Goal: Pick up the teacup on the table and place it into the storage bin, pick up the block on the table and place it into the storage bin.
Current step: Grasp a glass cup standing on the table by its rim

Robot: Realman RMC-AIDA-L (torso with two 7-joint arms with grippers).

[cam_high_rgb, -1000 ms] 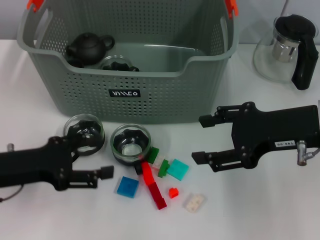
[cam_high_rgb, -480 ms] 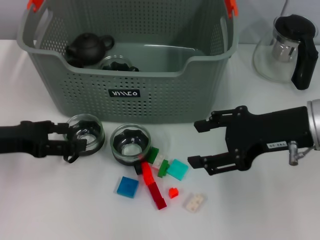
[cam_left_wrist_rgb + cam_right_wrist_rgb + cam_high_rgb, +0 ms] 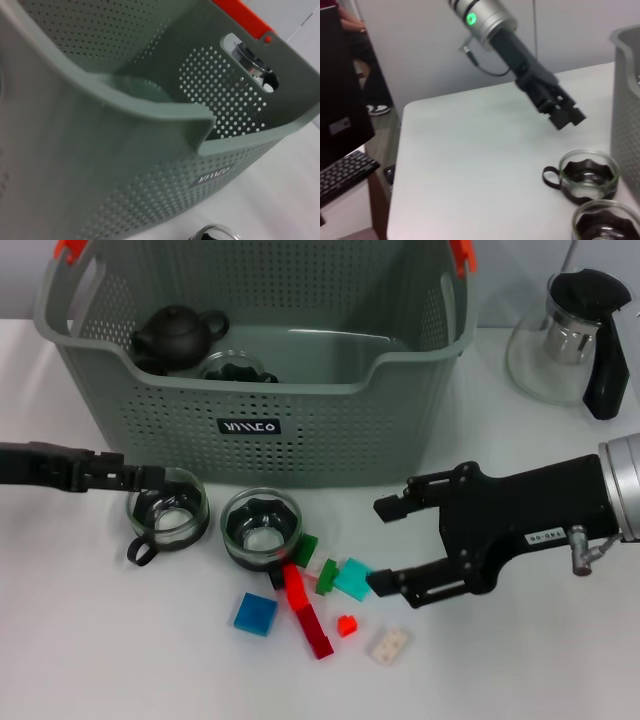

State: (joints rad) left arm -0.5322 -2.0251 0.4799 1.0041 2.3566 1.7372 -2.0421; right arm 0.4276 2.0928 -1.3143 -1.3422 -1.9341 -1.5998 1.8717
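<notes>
Two glass teacups stand in front of the storage bin (image 3: 330, 440): one on the left (image 3: 167, 515) with its handle toward the front, one beside it (image 3: 262, 527). My left gripper (image 3: 148, 478) reaches in from the left and hangs at the left teacup's far rim; it also shows above that teacup (image 3: 588, 175) in the right wrist view. Loose blocks lie in front: teal (image 3: 355, 578), blue (image 3: 255, 613), long red (image 3: 308, 615), green (image 3: 326, 575), white (image 3: 387, 644). My right gripper (image 3: 385, 545) is open, its lower finger beside the teal block.
Inside the bin sit a black teapot (image 3: 180, 335) and another glass cup (image 3: 235, 370). A glass pitcher with a black handle (image 3: 575, 335) stands at the back right. The left wrist view shows the bin wall (image 3: 75, 165) close up. The table's edge (image 3: 400, 150) drops off beyond the left arm.
My left arm has turned and moved toward the bin; the left teacup shifted a little and its handle now shows. My right gripper has moved left and down toward the blocks.
</notes>
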